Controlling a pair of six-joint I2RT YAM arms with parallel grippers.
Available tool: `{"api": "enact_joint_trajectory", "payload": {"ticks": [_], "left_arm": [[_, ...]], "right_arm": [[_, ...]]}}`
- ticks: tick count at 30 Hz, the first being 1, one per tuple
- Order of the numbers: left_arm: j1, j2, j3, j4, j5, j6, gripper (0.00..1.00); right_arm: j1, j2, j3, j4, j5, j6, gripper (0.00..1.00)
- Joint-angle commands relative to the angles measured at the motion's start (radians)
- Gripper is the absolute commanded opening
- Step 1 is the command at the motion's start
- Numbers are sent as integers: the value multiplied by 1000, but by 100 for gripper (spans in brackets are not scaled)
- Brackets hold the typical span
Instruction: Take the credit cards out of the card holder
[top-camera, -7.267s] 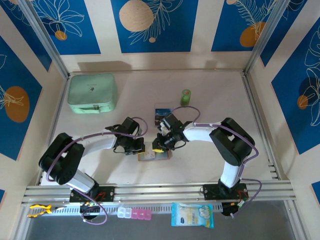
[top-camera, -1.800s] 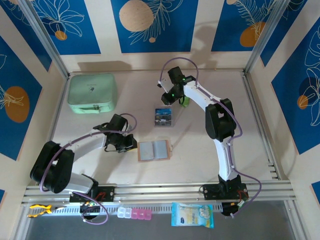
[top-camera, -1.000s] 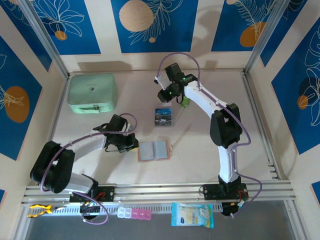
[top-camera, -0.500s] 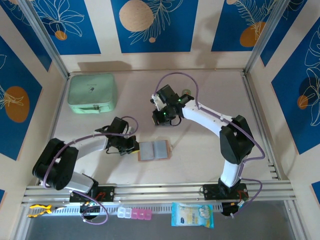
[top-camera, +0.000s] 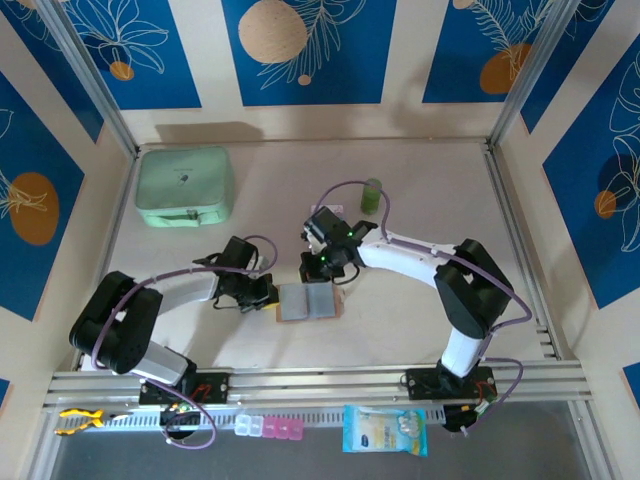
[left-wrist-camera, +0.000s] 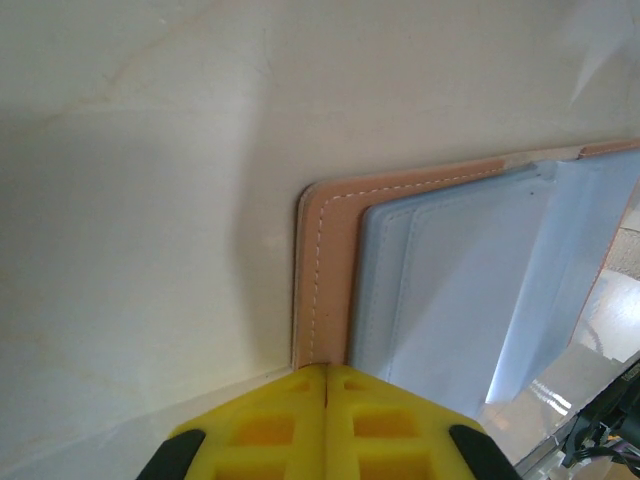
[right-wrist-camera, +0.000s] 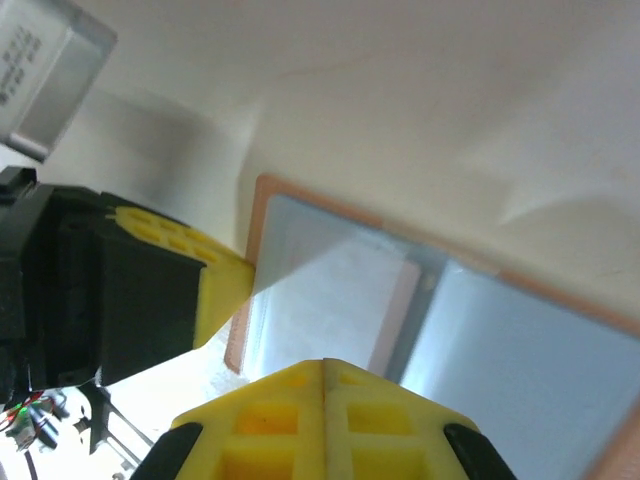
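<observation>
The card holder (top-camera: 308, 302) lies open on the table, tan-pink outside with grey-blue pocket panels facing up. In the left wrist view my left gripper (left-wrist-camera: 327, 368) is shut, its yellow tips touching the left tan edge of the card holder (left-wrist-camera: 325, 270). My right gripper (right-wrist-camera: 323, 362) is also shut with nothing between its fingers, hovering over the left pocket panel of the card holder (right-wrist-camera: 520, 350). From above, the left gripper (top-camera: 272, 297) sits at the holder's left side and the right gripper (top-camera: 316, 272) at its far edge. The credit cards are hidden.
A mint-green zip pouch (top-camera: 185, 187) lies at the back left and a small green roll (top-camera: 371, 194) stands behind the right arm. A clear box corner (right-wrist-camera: 45, 70) shows beyond the holder. Small packets (top-camera: 385, 430) lie past the front rail.
The right arm swung from the back of the table down to the holder and its jaws closed. The left gripper slid right to the holder's left edge.
</observation>
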Motion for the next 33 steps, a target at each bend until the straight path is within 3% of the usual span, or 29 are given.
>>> {"api": "enact_joint_trajectory", "payload": {"ticks": [1,8,24,33], "left_arm": [[-6,12,-8,-41,-37,37,0],[-5,-3,-12,-54,-47,42,0],[-6,5,-8,-57,-49,44,0],[-5,16,-4,-59,-48,48,0]], "right_arm": [[1,-35,-59,92,-91,123,6],[3,-29,-150,226,-186,231,26],[17,98,-105,251,-258,249,28],[23,135,-67,125,-176,212,31]]}}
